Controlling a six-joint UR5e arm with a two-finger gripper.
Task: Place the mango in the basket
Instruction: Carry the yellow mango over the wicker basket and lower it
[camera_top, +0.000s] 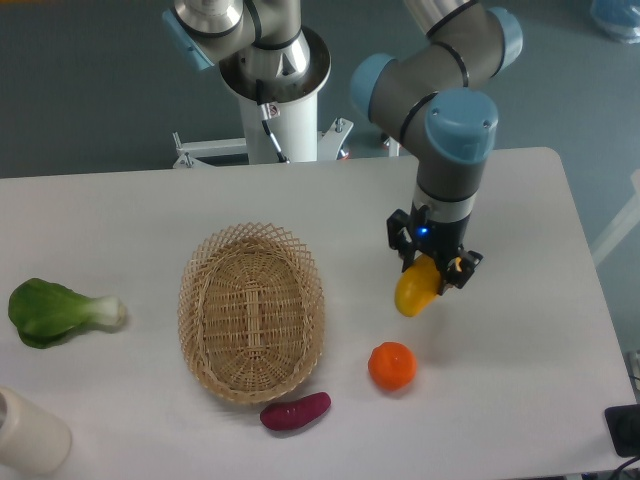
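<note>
The mango (415, 290) is yellow-orange and oblong. My gripper (432, 268) is shut on its upper end and holds it above the table, right of the basket. The basket (251, 312) is an oval of pale woven wicker with a looped rim, empty, lying left of the gripper at the table's middle. The mango hangs tilted, its lower end pointing down and left, above and slightly right of the round orange fruit.
A round orange fruit (392, 366) lies below the mango. A purple-red sweet potato (296, 411) lies at the basket's front edge. A green bok choy (58, 311) is at far left. A white cylinder (28, 433) stands at the front left corner.
</note>
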